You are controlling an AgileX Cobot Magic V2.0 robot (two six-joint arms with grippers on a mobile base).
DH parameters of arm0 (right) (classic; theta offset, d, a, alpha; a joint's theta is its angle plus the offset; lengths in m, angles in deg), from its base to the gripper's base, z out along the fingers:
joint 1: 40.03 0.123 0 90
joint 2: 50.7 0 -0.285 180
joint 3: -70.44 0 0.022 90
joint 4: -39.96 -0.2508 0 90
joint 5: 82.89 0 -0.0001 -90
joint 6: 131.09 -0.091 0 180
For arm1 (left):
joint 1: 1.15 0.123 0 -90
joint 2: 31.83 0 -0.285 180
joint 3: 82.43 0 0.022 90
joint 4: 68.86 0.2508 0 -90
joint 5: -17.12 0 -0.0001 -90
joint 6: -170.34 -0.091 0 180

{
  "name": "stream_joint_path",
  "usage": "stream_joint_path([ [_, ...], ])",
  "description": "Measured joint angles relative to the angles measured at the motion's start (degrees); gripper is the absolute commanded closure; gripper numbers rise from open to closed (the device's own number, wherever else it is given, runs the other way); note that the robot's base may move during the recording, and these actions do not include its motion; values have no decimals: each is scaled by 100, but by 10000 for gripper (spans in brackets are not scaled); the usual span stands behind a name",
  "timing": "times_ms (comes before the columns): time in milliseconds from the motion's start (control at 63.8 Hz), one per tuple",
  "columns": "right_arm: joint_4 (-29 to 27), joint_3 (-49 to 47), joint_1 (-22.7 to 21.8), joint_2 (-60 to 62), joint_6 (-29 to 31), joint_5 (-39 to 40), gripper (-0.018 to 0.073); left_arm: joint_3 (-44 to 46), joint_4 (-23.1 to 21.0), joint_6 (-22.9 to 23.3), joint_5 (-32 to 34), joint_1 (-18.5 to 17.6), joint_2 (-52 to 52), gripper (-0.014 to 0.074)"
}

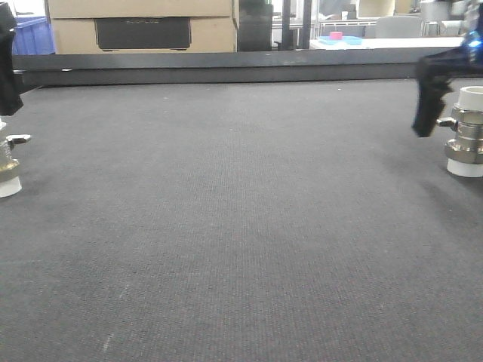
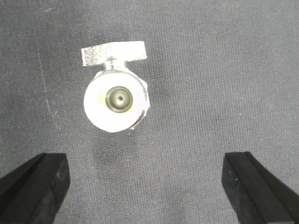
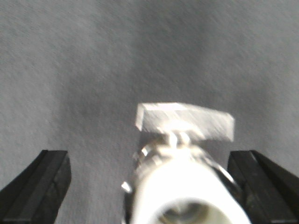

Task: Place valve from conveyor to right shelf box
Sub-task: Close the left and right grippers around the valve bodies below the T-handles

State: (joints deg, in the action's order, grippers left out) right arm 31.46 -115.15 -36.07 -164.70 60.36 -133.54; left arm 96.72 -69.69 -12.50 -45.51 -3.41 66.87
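Check the right hand (image 3: 148, 177) first. Its fingers (image 3: 39, 186) stand wide apart and hold nothing. The right valve (image 3: 187, 191) sits off towards the right finger, close beneath the wrist. This valve stands upright on the table (image 1: 241, 241), so its long axis runs vertically, in line with the hand's approach from above. Its flat handle (image 3: 184, 121) projects ahead of the hand, with the bar lying across, parallel to the line between the two fingers. Treat this as the arm nearer to a grasp: the likely next action is to close on the body below the upper collar.

The left hand (image 2: 147, 186) is also spread wide and empty. The left valve (image 2: 117, 99) stands ahead of its fingers, not between them, and slightly left of centre.

Each valve has a bright metal body, round in section, with a white plastic collar at top and bottom and a thin metal handle. Expect a hard, smooth, curved surface that may slip or tip under an off-centre squeeze. The table is dark grey woven fabric, matte and finely ribbed. The shelf box is not in view.
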Motion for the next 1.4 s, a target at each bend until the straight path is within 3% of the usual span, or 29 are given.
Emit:
stream_joint_path([
  [298,327,-8,21,-62,11,129,-1,0,0,0,-81,0,0,47],
  [1097,387,-8,-80,-72,11,-67,5,0,3,0,-131,0,0,47],
  [1176,387,-8,-78,-72,11,-67,59,0,3,0,-131,0,0,47],
  [1395,387,-8,-78,-72,11,-71,459,0,3,0,-154,0,0,47],
])
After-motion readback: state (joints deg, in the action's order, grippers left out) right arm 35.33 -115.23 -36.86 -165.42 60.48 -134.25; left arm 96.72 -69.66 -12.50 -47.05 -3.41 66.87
